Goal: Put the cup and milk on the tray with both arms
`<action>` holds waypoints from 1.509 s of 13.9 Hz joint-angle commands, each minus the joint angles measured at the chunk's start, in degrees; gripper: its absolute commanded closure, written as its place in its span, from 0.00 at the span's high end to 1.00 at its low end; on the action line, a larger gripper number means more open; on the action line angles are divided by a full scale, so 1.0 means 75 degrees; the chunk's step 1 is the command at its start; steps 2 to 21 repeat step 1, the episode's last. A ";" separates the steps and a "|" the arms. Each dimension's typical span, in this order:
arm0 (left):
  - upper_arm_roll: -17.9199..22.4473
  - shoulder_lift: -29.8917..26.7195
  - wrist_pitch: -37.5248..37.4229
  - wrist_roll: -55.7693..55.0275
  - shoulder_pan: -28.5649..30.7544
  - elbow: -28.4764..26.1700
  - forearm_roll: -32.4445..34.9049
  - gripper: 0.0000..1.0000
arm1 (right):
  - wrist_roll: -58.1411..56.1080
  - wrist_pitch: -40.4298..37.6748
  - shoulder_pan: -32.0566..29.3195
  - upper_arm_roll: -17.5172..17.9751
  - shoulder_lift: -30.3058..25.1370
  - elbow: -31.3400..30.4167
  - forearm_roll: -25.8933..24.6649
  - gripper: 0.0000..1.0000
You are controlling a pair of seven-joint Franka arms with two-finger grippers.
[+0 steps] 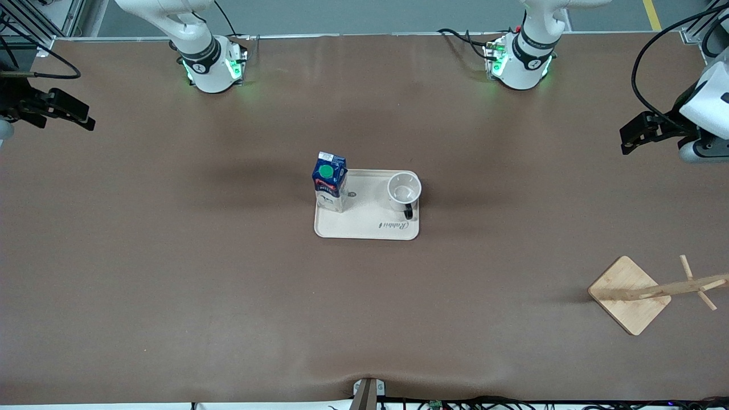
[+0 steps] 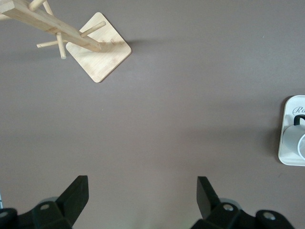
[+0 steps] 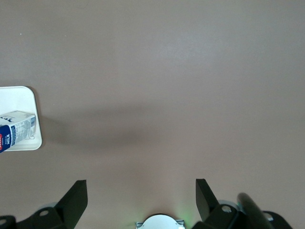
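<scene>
While both grippers, left (image 1: 626, 139) and right (image 1: 85, 119), hang wide open and empty, the cream tray (image 1: 370, 228) holds the upright blue milk (image 1: 329, 182) and white cup (image 1: 404, 191).

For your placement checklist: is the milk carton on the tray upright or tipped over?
Upright. The milk stands on its base on the tray, its green cap facing up toward the front camera.

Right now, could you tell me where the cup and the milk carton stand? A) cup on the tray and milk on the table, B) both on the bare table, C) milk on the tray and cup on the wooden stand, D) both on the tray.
D: the cup and the milk both stand upright on the tray, with no gripper touching either.
</scene>
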 commanded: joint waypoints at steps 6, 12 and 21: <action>-0.0007 0.0092 -0.0083 0.0086 -0.0040 0.0235 -0.0092 1.00 | -0.0187 -0.0039 -0.0085 0.0093 0.0094 0.0168 -0.0216 1.00; -0.0007 0.0092 -0.0083 0.0086 -0.0040 0.0235 -0.0092 1.00 | -0.0187 -0.0039 -0.0085 0.0093 0.0094 0.0168 -0.0216 1.00; -0.0007 0.0092 -0.0083 0.0086 -0.0040 0.0235 -0.0092 1.00 | -0.0187 -0.0039 -0.0085 0.0093 0.0094 0.0168 -0.0216 1.00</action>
